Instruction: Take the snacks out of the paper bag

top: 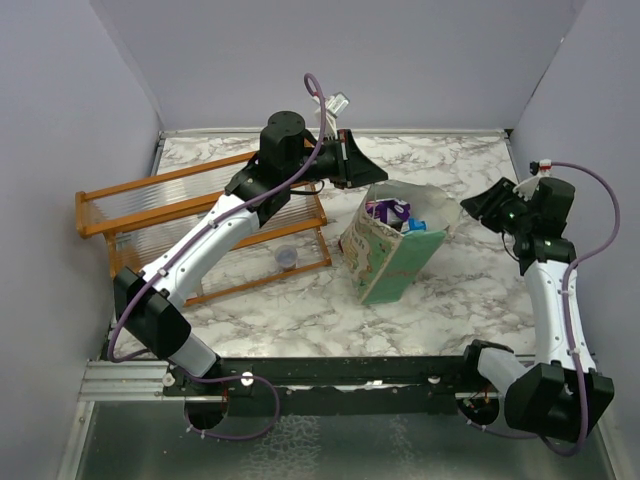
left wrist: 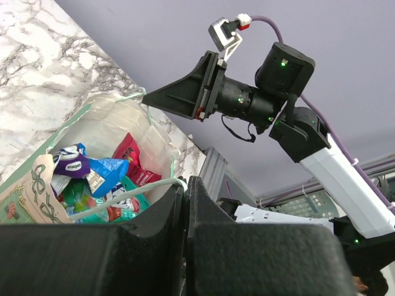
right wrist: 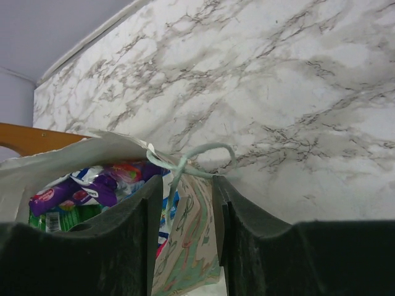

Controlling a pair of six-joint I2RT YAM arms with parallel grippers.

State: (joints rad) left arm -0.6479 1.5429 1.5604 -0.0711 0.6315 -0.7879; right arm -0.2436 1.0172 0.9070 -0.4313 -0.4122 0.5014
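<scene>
Pincer on the left arm point(left wrist: 186, 188) is closed almost fully on the thin white string handle point(left wrist: 123, 194) of the mint-green boxy paper bag point(top: 385, 265). The right pincer point(right wrist: 185, 182) is part open, with the bag's rim showing in its gap. The grey-veined white marble table point(top: 470, 300) has lilac walls around it. The bag stands mid-table, holding shiny crinkly packets point(left wrist: 108, 172) in purple, blue and red.

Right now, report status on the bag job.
Left gripper shut on white string handle. Right gripper open by paper bag rim. Snack packets inside bag. Orange rack beside it, not blocking.
</scene>
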